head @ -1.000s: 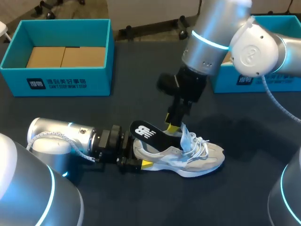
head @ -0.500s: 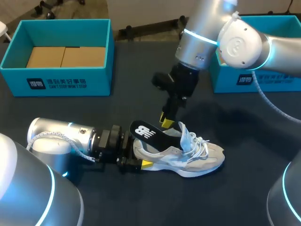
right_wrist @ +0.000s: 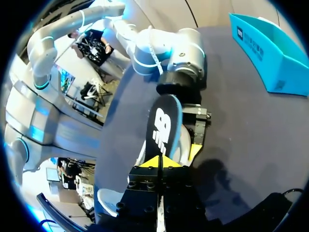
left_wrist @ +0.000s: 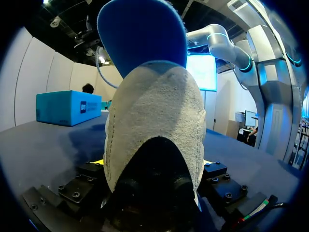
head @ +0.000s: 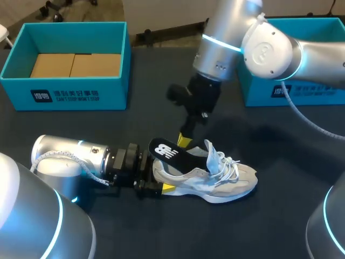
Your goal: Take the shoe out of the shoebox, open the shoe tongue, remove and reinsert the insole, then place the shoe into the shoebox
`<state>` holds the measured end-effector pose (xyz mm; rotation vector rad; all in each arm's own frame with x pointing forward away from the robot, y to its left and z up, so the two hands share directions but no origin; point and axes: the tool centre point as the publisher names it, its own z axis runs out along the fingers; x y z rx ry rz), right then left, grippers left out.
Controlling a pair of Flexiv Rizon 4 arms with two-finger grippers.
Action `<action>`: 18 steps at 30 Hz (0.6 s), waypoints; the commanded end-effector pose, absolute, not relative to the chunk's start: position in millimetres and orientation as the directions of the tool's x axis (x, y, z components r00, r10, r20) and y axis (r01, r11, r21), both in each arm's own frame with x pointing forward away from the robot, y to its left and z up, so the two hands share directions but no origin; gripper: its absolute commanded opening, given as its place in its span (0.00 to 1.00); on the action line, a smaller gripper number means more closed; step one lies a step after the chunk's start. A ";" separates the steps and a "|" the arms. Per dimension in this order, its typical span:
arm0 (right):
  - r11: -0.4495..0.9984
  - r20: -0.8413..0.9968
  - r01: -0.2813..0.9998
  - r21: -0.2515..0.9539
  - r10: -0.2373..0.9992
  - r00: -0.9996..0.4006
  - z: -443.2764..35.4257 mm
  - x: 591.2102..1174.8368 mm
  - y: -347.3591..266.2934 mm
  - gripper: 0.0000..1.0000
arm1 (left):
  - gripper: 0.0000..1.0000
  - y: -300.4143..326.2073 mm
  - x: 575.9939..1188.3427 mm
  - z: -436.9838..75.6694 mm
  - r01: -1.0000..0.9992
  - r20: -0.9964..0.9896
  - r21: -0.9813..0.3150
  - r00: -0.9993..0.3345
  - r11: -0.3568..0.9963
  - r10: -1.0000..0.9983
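while my left claw (head: 160, 181) clamps the shoe (head: 218, 182), my closed right claw (head: 184, 141) should pinch the light, floppy insole (head: 167, 152) by its 10 o'clock end.

Surface (head: 291, 216): dark, matte, uniform covering across the whole working area (soft shadows fall on it at centre right). Two tan cardboard panels (head: 75, 65): lying flat, side by side and touching along one seam, on the floor of the open teal box (head: 64, 97) at far left. A second teal box (head: 323, 93) stands at far right, well apart from the first; its interior is largely hidden.
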<state>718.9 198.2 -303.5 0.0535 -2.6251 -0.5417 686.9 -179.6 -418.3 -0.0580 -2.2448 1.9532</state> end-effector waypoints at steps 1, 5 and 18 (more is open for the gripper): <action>0.924 0.387 0.053 0.378 -0.106 -0.916 -287.7 706.6 197.0 0.00 | 0.00 -180.1 688.6 -421.9 -0.079 0.099 -0.986 -0.986 0.144 0.137; 0.922 0.373 0.058 0.382 -0.097 -0.923 -278.5 704.1 197.9 0.00 | 0.00 -180.1 688.6 -421.9 -0.079 0.099 -0.986 -0.986 0.144 0.137; 0.932 0.382 0.088 0.351 -0.057 -0.923 -283.7 708.2 209.5 0.30 | 0.00 -180.1 688.6 -421.9 -0.079 0.099 -0.986 -0.986 0.144 0.137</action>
